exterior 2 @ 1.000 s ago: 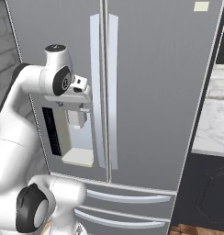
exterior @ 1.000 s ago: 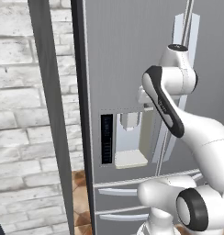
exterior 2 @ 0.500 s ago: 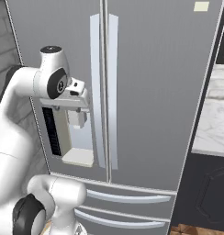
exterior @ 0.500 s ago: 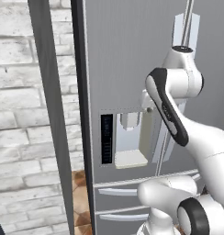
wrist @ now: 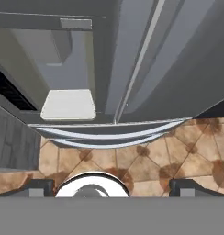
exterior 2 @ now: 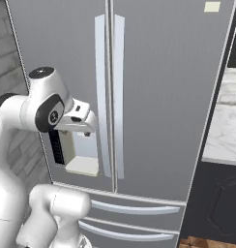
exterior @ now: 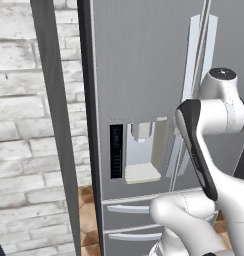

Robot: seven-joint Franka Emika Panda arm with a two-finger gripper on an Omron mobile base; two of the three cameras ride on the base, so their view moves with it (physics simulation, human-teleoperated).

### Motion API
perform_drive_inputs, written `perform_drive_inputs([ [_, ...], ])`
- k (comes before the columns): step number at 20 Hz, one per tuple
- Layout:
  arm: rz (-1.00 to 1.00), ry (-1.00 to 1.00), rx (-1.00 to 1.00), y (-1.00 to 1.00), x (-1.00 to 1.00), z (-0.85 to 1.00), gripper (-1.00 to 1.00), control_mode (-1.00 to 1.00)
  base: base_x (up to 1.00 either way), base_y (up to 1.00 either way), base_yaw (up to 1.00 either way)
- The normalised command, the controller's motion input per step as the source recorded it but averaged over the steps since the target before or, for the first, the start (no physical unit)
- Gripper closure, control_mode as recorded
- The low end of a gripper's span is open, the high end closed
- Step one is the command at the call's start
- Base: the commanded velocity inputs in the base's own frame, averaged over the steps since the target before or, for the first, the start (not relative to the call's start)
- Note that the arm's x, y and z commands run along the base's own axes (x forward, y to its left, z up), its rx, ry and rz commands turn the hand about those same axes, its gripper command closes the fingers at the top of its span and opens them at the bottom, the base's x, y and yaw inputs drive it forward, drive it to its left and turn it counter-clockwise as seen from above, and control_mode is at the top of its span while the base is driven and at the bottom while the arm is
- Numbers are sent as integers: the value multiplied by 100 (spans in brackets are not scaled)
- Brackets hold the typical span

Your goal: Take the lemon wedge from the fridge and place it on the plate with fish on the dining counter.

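Note:
The grey steel fridge [exterior 2: 158, 97] stands with both doors and both bottom drawers closed; its two vertical handles [exterior 2: 108, 92] meet at the middle. My gripper [exterior 2: 84, 127] hangs in front of the water dispenser panel [exterior: 139, 152], pointing down along the left door, apart from the handles. In the hand view the fingertips [wrist: 36, 187] stand wide apart, so the gripper [wrist: 111, 189] is open and holds nothing. That view looks down past the dispenser tray [wrist: 69, 104] and the drawer handles [wrist: 104, 135] to the floor. The lemon wedge is hidden behind the doors. Plate, fish and dining counter are out of view.
A white brick wall [exterior: 24, 115] and a dark vertical post [exterior: 59, 125] lie left of the fridge. To its right are a marble counter top [exterior 2: 227, 126] and a dark cabinet front [exterior 2: 221, 198]. Brown tiled floor [wrist: 178, 151] runs below the drawers.
The arm's upper joint and hand have sunk lower in front of the dispenser. The fridge stays closed and the cameras have not moved.

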Motion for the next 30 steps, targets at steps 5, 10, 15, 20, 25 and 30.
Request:
perform_drive_inputs([
  [5,-5,-8,-3,-18,0,0,-100,-100,0,0,0],
  [10,0,0,0,0,0,0,-100,-100,0,0,0],
  [15,0,0,0,0,-1,0,-100,-100,0,0,0],
  [20,-1,1,0,-10,-56,-12,-100,-100,0,0,0],
  [25,0,0,0,0,0,0,-100,100,-50,-27,-3],
  [30,0,0,0,0,0,0,-100,100,-15,-47,0],
])
